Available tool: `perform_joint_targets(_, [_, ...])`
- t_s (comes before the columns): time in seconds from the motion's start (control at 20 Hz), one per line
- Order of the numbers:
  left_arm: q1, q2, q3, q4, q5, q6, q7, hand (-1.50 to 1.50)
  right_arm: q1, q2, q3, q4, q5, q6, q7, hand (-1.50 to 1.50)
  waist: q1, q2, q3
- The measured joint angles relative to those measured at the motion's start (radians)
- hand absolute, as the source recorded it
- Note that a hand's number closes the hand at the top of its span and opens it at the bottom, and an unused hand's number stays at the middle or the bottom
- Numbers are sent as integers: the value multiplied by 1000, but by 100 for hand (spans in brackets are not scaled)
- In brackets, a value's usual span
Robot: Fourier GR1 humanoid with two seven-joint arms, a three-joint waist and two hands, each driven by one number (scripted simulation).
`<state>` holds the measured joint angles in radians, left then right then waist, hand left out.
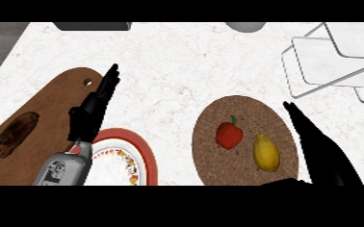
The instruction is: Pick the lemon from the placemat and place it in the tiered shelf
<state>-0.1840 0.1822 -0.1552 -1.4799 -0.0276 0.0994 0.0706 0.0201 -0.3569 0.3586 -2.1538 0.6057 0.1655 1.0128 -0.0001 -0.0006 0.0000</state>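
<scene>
lemon (266, 153) is sitting on the placemat (241, 107) beside a red pepper (229, 134), just left of the right hand (318, 146), whose fingers (293, 114) are straight and released. left hand (89, 116) is relaxed too, holding nothing. shelf (321, 60) is past the fingertips.

The left forearm (62, 170) is a pale grey, rounded shell with a slight metallic sheen. It carries darker grey and black patches that look like recessed panels, though their detail cannot be made out. Toward the hand it narrows into a short, lighter grey wrist piece (81, 148). The left hand (86, 118) is matt black all over, blocky and angular at the palm, with slim fingers (108, 81) that taper to narrow tips. The right hand (323, 149) is the same flat black and shows much larger, almost a plain dark silhouette. Its long, smooth edge tapers to a pointed fingertip, and no surface markings can be read on it.
</scene>
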Motion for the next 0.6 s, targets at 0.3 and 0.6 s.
perform_joint_targets(0.3, [2,-21,25,37,-20,-15,-35,0,15,36,-10,38,39,26,-26,-150,-1,0,0])
perform_joint_targets(0.6, [12,-39,36,34,-45,-25,-41,0,13,65,-30,86,69,54,-46,-150,-1,0,0])
